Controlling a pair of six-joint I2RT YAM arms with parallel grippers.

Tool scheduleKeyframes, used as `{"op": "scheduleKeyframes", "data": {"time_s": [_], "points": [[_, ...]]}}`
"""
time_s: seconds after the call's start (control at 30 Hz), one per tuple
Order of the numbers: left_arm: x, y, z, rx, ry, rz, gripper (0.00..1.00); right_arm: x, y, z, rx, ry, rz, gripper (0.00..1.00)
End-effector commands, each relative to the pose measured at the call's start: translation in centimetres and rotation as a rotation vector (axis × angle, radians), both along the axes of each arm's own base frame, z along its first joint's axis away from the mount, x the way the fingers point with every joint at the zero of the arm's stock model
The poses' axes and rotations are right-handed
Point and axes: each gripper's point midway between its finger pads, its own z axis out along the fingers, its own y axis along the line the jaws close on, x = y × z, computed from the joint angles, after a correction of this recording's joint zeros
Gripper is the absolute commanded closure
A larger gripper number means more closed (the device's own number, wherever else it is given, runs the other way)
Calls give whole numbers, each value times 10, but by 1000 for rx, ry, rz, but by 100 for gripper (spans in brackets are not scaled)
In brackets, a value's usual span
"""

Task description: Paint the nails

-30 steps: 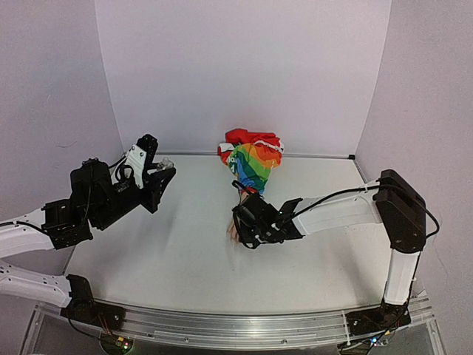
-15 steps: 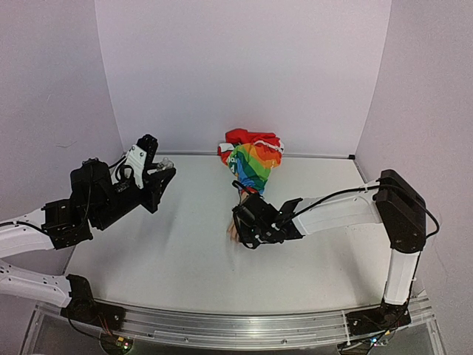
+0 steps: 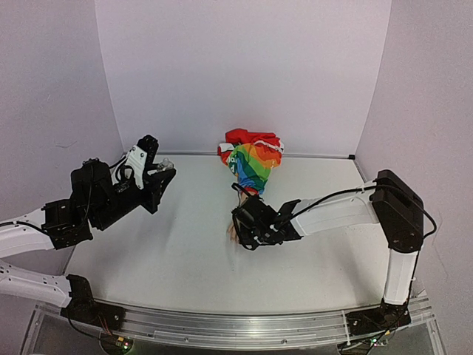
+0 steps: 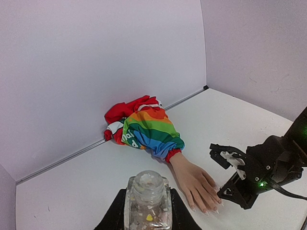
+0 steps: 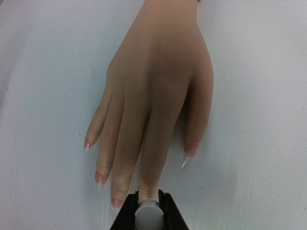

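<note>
A pale fake hand (image 5: pixel 158 96) lies palm down on the white table, its rainbow-striped sleeve (image 3: pixel 253 164) bunched toward the back wall. Its nails (image 5: pixel 192 148) are long and clear, with pinkish bases. My right gripper (image 5: pixel 147 214) is shut on a small white brush cap (image 5: pixel 147 216), which hangs right over one middle fingertip and hides that nail. From the top view, the right gripper (image 3: pixel 242 233) covers most of the fake hand (image 3: pixel 231 232). My left gripper (image 4: pixel 147 213) is shut on a small clear bottle (image 4: pixel 147 199), uncapped, held upright above the table's left side (image 3: pixel 164 164).
The white table (image 3: pixel 170 251) is enclosed by pale walls at the back and both sides. The right arm (image 3: pixel 332 211) stretches low across the table from the right. The left arm (image 3: pixel 89 200) hangs over the left edge.
The right gripper has crept very slightly left over the fingertips. The left arm and the bottle have not moved.
</note>
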Motion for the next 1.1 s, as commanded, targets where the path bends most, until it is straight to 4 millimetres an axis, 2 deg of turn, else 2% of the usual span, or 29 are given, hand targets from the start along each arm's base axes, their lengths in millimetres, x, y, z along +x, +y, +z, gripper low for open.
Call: {"op": "scheduleKeyframes", "data": {"time_s": [0.0, 0.3, 0.63, 0.87, 1.07], "points": [[0, 6, 18, -41, -30, 10, 100, 3, 0, 0, -2, 7, -17, 100], [0, 6, 18, -42, -30, 10, 100, -4, 5, 1, 4, 11, 4, 100], [0, 6, 17, -43, -26, 8, 100, -15, 10, 19, 27, -16, 27, 100], [-1, 6, 18, -42, -26, 8, 100, -7, 3, 35, 28, -65, -2, 100], [0, 6, 18, -39, -27, 9, 100, 4, 5, 36, 25, -70, -9, 100]]}}
